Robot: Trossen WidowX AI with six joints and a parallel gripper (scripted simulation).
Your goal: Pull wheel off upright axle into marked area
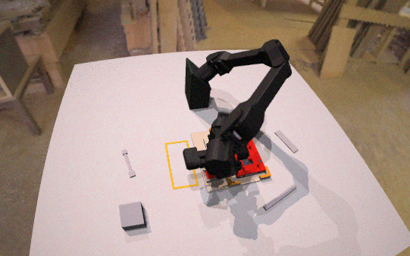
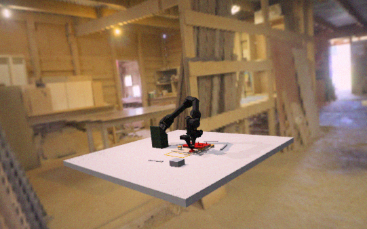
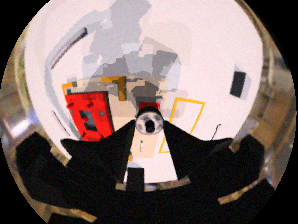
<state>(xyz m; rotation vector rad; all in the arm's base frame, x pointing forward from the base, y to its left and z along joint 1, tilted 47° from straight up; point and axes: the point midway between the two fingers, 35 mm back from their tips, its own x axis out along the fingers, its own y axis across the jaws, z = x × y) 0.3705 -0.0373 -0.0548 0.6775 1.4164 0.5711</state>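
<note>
The wheel point(image 3: 149, 127), dark with a pale grey hub, is between the fingertips of my gripper point(image 3: 149, 122) point(image 2: 192, 146), which is shut on it. In the top view the arm hides the wheel and fingertips. A small red block point(image 3: 149, 105) shows just beyond the wheel, on the pale wooden board point(image 3: 131, 95) point(image 1: 198, 137). The axle cannot be made out, so I cannot tell whether the wheel is still around it. The marked area is a yellow outline point(image 1: 170, 166) point(image 3: 189, 100) beside the board; the wheel is outside it.
A red plate point(image 1: 257, 167) point(image 3: 103, 107) with orange corner pieces lies beside the wheel's place. A grey block point(image 1: 132, 215) point(image 2: 177, 162) point(image 3: 238, 84) and a thin grey rod point(image 1: 129, 164) lie beyond the outline. Two grey bars point(image 1: 286, 141) point(image 1: 280, 197) lie on the other side.
</note>
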